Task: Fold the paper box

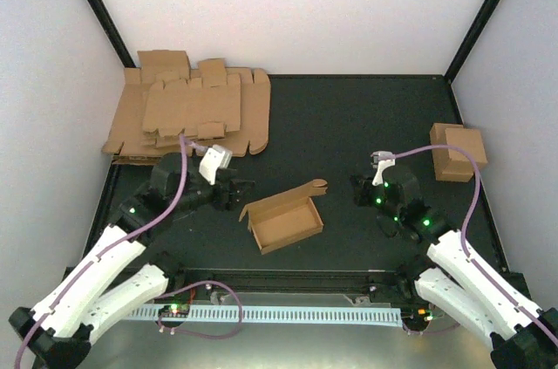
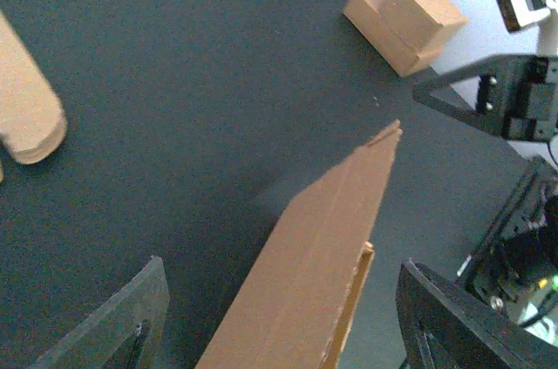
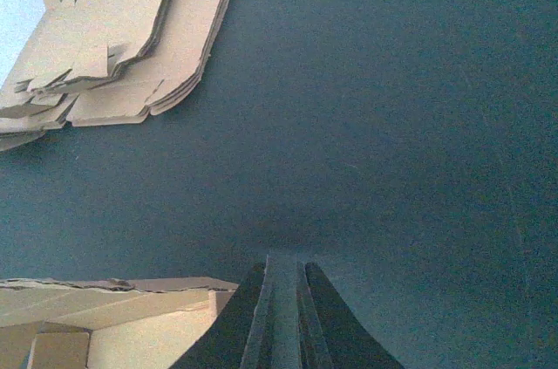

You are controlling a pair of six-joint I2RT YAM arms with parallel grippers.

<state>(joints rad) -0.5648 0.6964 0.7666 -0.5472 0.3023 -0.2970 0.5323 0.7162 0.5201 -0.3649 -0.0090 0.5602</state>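
Half-folded brown cardboard paper box (image 1: 283,222) sits open on the black bench (image 1: 349,125). The left end effector (image 2: 281,264) gapes wide either side of its wall. The right end effector (image 3: 283,269) is pinched closed, empty.

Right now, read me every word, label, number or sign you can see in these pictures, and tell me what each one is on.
None: no text can be read in any view.
The open brown cardboard paper box: plain, no print.
The pile of flat brown cardboard blanks: plain, no print.
The two closed brown cardboard boxes: no print visible.
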